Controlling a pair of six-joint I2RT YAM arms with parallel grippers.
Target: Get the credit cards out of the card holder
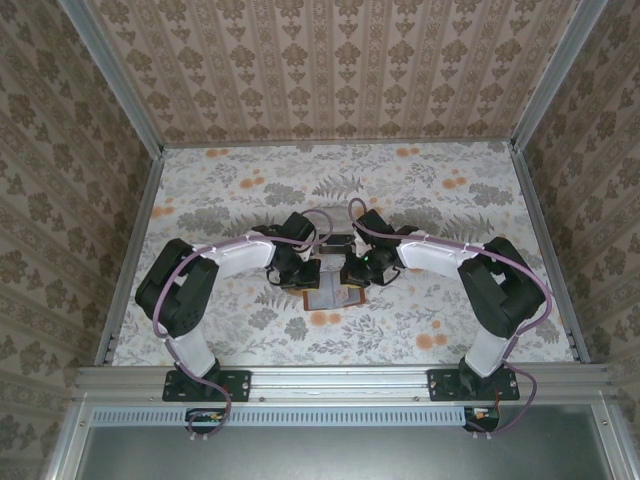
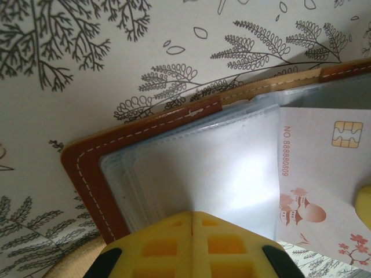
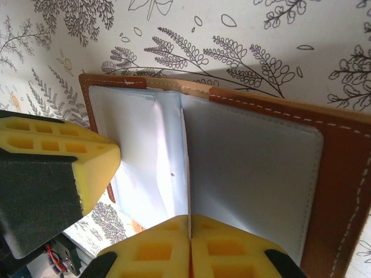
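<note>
The reddish-brown card holder (image 1: 330, 297) lies open on the table between both arms, its brown stitched border (image 2: 87, 179) framing a stack of clear sleeves. My left gripper (image 2: 192, 215) is shut, and its yellow tips press on the sleeves of the holder's left page. A white credit card (image 2: 324, 168) with a gold chip, a printed number and pinkish drawings sticks out of the holder to the right. In the right wrist view that card (image 3: 185, 162) shows edge-on, and my right gripper (image 3: 189, 219) is shut on it. The left gripper (image 3: 113, 156) sits just to its left.
The table (image 1: 430, 200) has a floral cloth and is walled in by patterned panels on three sides. Both arms bend inward, with the left gripper (image 1: 303, 278) and right gripper (image 1: 355, 275) close together over the holder. A metal rail (image 1: 340, 380) runs along the near edge.
</note>
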